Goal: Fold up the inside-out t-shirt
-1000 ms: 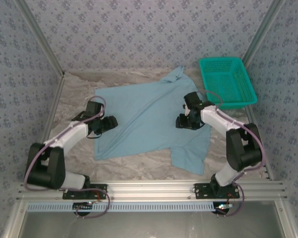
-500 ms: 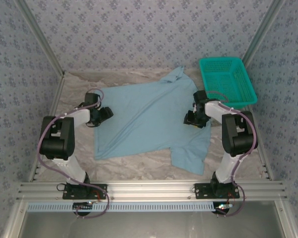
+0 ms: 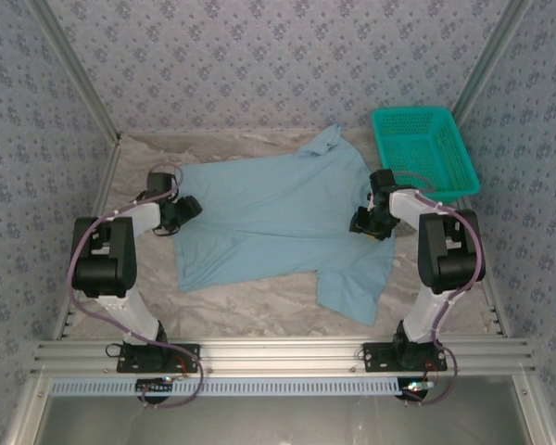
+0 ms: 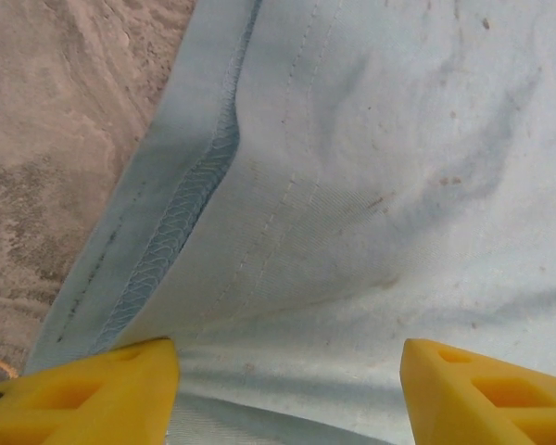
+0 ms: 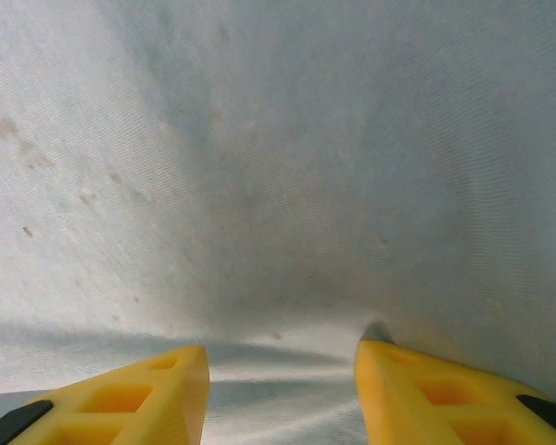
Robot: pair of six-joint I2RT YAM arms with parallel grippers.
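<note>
- the inside-out t-shirt [image 3: 278, 218] is seen spread flat on the table [image 3: 259, 304], between the two arms, with its plain light-blue side up; one sleeve is pointed toward the far side, and another part is stretched toward the near edge on the right.
- the left tool [image 3: 180, 211] is set low at the shirt's left edge; in the left wrist view its yellow fingers [image 4: 83, 394] are spread wide, with cloth lying between them and not pinched.
- an overlocked seam [image 4: 181, 222] is shown running along that edge, and bare sandy-patterned table is seen just beside it.
- the right tool [image 3: 365, 222] is set down on the right part of the shirt; in the right wrist view its fingers [image 5: 120, 399] are held apart, the tips are lowered onto the cloth, and a small ridge of fabric is raised between them.
- a teal mesh basket [image 3: 424, 153] is placed at the far right of the table, near the shirt's right side; whether the two touch cannot be told.
</note>
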